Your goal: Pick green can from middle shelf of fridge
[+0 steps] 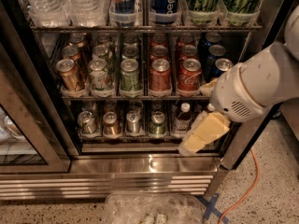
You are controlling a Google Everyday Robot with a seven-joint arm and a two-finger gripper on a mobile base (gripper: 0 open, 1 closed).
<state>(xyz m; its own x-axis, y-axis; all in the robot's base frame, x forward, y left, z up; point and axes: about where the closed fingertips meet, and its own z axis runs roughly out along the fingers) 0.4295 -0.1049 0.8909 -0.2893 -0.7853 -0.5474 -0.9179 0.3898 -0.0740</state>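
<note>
The green can (130, 75) stands at the front of the third lane on the middle shelf (135, 96) of the fridge (149, 164), with more green cans behind it. Gold cans (70, 73) and whitish cans (99, 73) stand to its left, red cans (160, 74) and blue cans (219, 66) to its right. My white arm (252, 85) reaches in from the right. My gripper (196, 139), with cream-coloured ends, hangs in front of the right end of the bottom rack. It is below and to the right of the green can and holds nothing that I can see.
The top rack holds water bottles (70, 3), a blue bottle (166, 1) and tall green cans (219, 1). The bottom rack holds small cans and bottles (126, 122). The open glass door (23, 139) stands at the left. A clear plastic bag (149, 209) and an orange cable (243, 195) lie on the floor.
</note>
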